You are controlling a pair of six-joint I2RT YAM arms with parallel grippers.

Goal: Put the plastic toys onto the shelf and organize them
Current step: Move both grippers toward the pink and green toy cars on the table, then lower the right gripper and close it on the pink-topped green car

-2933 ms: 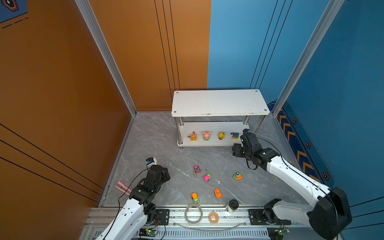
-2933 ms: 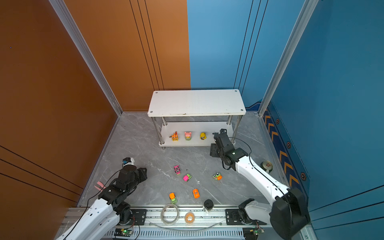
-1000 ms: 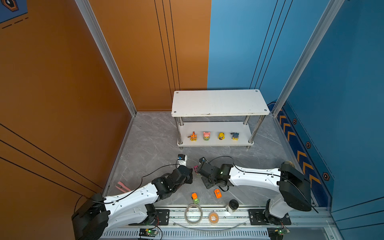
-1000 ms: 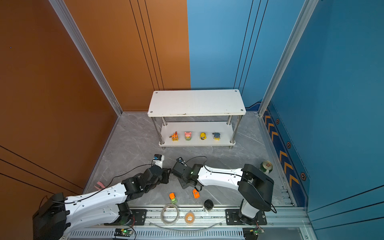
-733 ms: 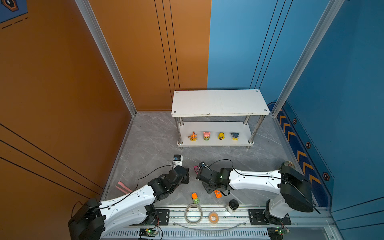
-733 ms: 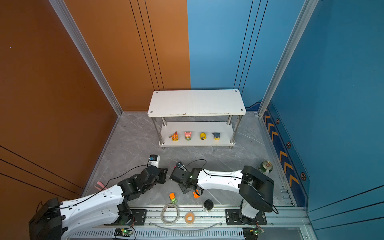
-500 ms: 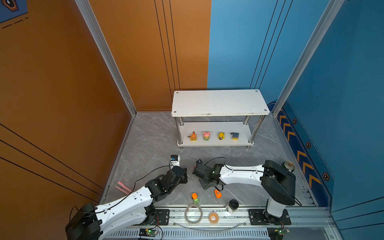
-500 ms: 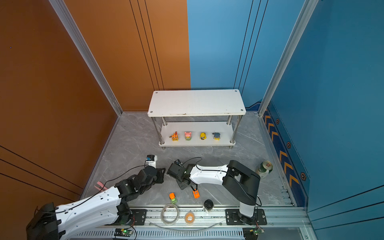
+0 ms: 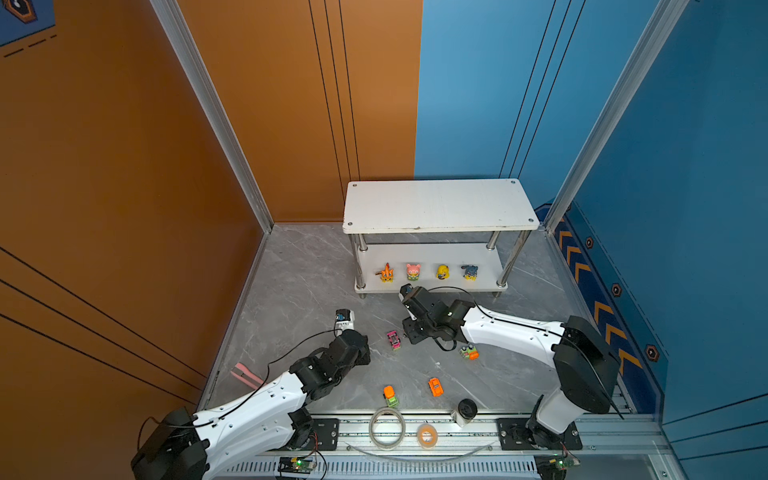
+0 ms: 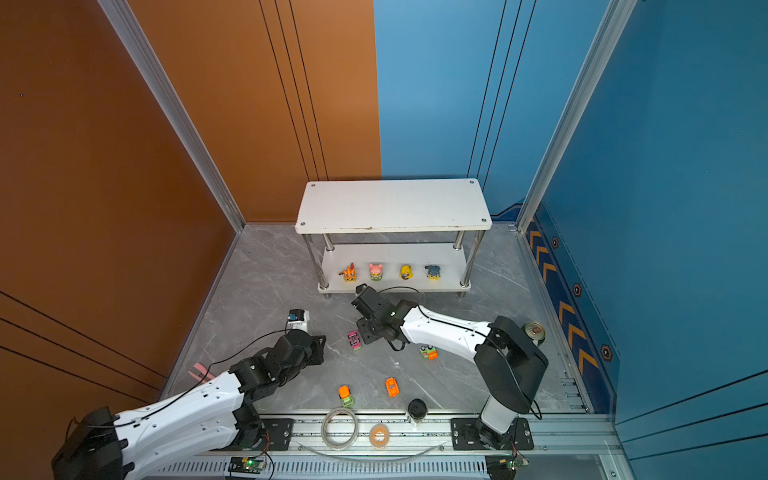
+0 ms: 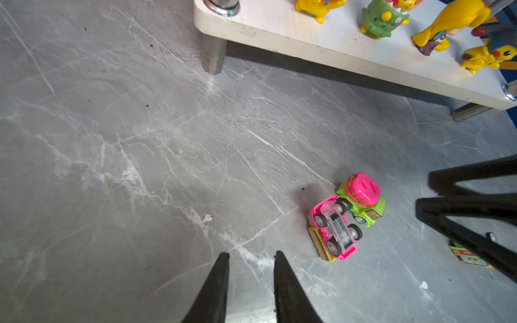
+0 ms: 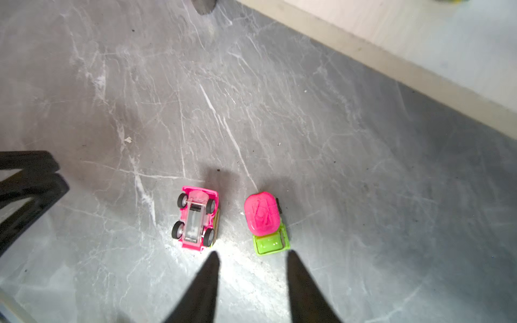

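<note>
Lying beyond the right pincer (image 12: 252, 252) (untouched) is the lime car (image 12: 264, 223).

Surfaces and finishes: shelf, table and toys

Shelf (image 9: 440, 205): white boards, matt, chipped and scuffed along the front edge. Posts (image 11: 221, 4): polished chrome metal. Table (image 11: 140, 139): grey marble-look top, smooth, low sheen (white veining, some grit). Pink car (image 12: 195, 221): glossy plastic, clear plastic chassis plate. Lime-green car (image 12: 268, 243): glossy plastic, embossed pink dome. Figurines (image 11: 383, 19): smooth glossy plastic.
</note>
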